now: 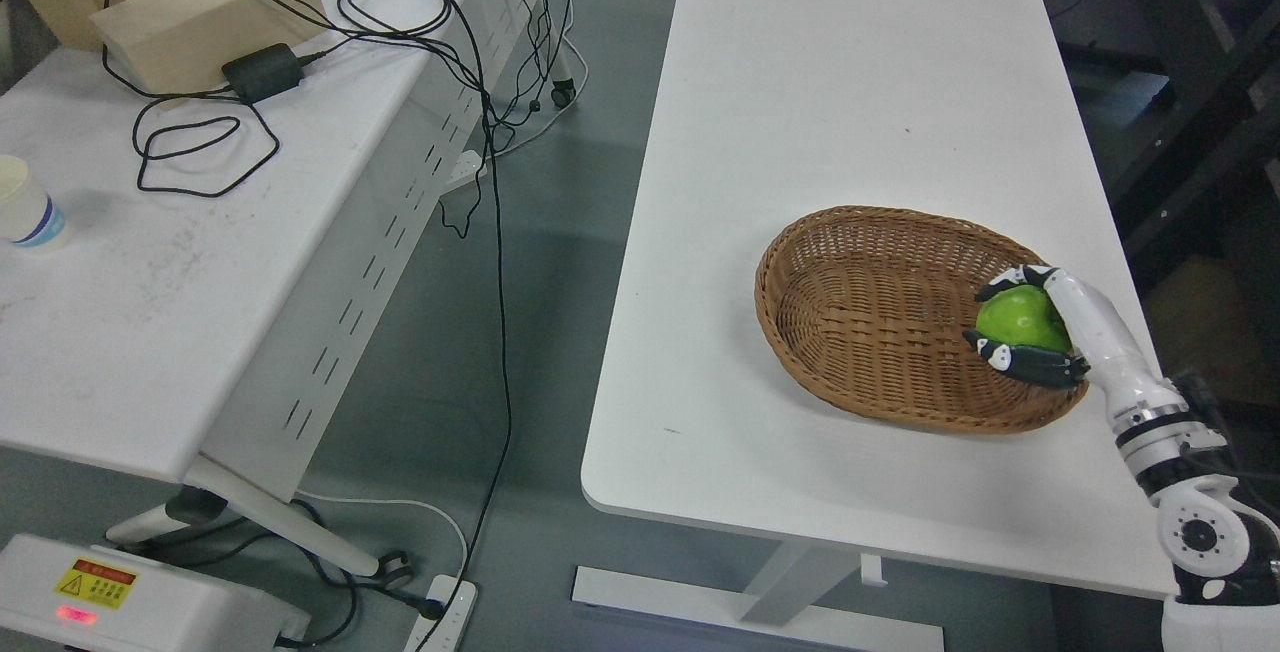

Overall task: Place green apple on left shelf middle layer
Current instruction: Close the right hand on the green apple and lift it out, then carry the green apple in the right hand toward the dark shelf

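Two white tables stand side by side over a grey floor, and the nearer table (800, 232) carries a woven basket (870, 312) close to its right edge. Inside the basket, against its right wall, sits the green apple (1020, 320). The right hand (1035, 322) reaches in from the basket's right side with its fingers (1030, 364) curled around the apple, holding it. Left of the basket, on the other table, lie black cables (200, 147), a wooden block (200, 22) and a paper cup (25, 204)
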{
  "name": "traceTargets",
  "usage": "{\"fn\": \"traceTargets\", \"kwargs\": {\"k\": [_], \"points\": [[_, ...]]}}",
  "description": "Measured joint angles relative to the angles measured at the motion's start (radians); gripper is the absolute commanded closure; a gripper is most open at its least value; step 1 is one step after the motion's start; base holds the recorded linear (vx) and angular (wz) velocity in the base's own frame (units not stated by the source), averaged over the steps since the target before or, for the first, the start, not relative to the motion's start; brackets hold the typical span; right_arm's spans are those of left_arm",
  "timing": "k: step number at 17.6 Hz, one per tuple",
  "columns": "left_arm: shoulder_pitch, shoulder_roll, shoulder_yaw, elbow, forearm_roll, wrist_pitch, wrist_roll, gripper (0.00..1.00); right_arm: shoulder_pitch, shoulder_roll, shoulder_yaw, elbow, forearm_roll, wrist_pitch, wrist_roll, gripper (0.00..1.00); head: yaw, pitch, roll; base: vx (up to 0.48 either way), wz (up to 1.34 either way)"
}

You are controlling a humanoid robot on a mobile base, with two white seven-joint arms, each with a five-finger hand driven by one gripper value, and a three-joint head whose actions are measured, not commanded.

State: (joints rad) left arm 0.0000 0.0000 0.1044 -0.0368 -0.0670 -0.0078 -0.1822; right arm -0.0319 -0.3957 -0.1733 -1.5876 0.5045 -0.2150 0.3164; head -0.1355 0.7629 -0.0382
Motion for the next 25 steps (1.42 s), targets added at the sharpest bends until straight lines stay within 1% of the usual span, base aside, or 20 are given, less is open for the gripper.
{"fn": "traceTargets", "kwargs": {"k": [4, 15, 19, 22, 25], "points": [[0.000, 0.000, 0.000, 0.000, 0.000, 0.000, 0.000, 0.00, 0.025, 0.004, -0.071, -0.031, -0.054, 0.005, 0.046, 1.00, 0.0000, 0.000, 0.000, 0.000, 0.00], [0.000, 0.000, 0.000, 0.000, 0.000, 0.000, 0.000, 0.00, 0.113, 0.031, -0.183, -0.087, -0.097, -0.004, 0.057, 1.00, 0.0000, 0.000, 0.000, -0.052, -0.01], [0.000, 0.000, 0.000, 0.000, 0.000, 0.000, 0.000, 0.00, 0.146, 0.055, -0.217, -0.101, -0.100, -0.036, 0.058, 1.00, 0.0000, 0.000, 0.000, -0.127, -0.03], [0.000, 0.000, 0.000, 0.000, 0.000, 0.000, 0.000, 0.00, 0.175, 0.088, -0.240, -0.109, -0.101, -0.079, 0.055, 1.00, 0.0000, 0.000, 0.000, -0.139, -0.05], [0.000, 0.000, 0.000, 0.000, 0.000, 0.000, 0.000, 0.00, 0.206, 0.140, -0.253, -0.115, -0.091, -0.135, -0.015, 1.00, 0.0000, 0.000, 0.000, -0.174, -0.06]]}}
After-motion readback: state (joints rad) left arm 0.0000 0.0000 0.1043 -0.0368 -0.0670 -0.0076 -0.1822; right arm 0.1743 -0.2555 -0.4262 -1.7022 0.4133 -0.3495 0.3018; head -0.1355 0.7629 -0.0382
